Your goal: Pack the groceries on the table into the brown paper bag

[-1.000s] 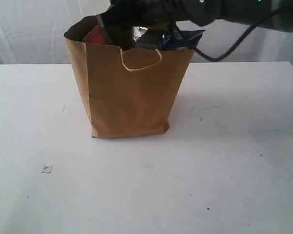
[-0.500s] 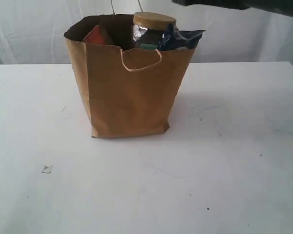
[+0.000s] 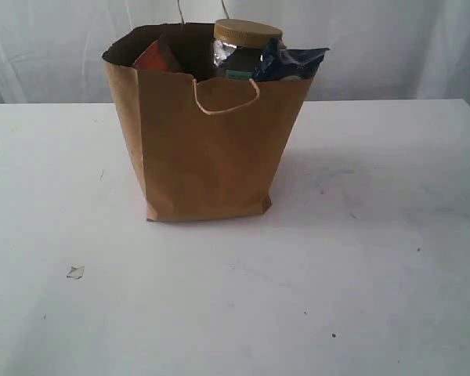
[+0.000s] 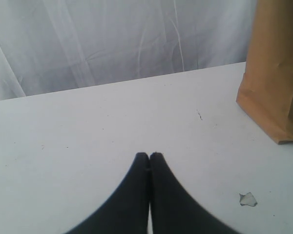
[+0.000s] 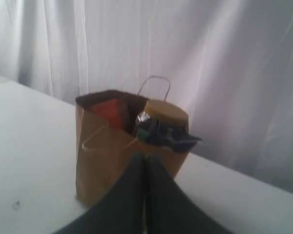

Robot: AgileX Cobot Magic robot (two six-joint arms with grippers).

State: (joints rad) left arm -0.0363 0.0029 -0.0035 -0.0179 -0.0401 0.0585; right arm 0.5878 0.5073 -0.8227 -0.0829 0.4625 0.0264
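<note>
The brown paper bag (image 3: 207,149) stands upright on the white table (image 3: 360,274), its pale cord handle hanging at the front. Groceries fill it: a gold-lidded clear jar (image 3: 247,43), a dark blue packet (image 3: 294,63) and a red-orange pack (image 3: 153,56) show above the rim. From the right wrist view the bag (image 5: 105,161), the jar (image 5: 166,114) and the red pack (image 5: 110,111) lie beyond my right gripper (image 5: 145,157), which is shut on nothing. My left gripper (image 4: 149,156) is shut and empty, well above the table (image 4: 88,126), apart from the bag (image 4: 276,68). Neither gripper shows in the exterior view.
A small white crumpled scrap (image 3: 75,272) lies on the table at front left, and the scrap (image 4: 247,199) also shows in the left wrist view. A white curtain (image 3: 63,47) hangs behind the table's far edge.
The right arm, over the bag's mouth a second ago, has lifted away out of the exterior view, leaving the jar in the bag. The left arm has not moved.
</note>
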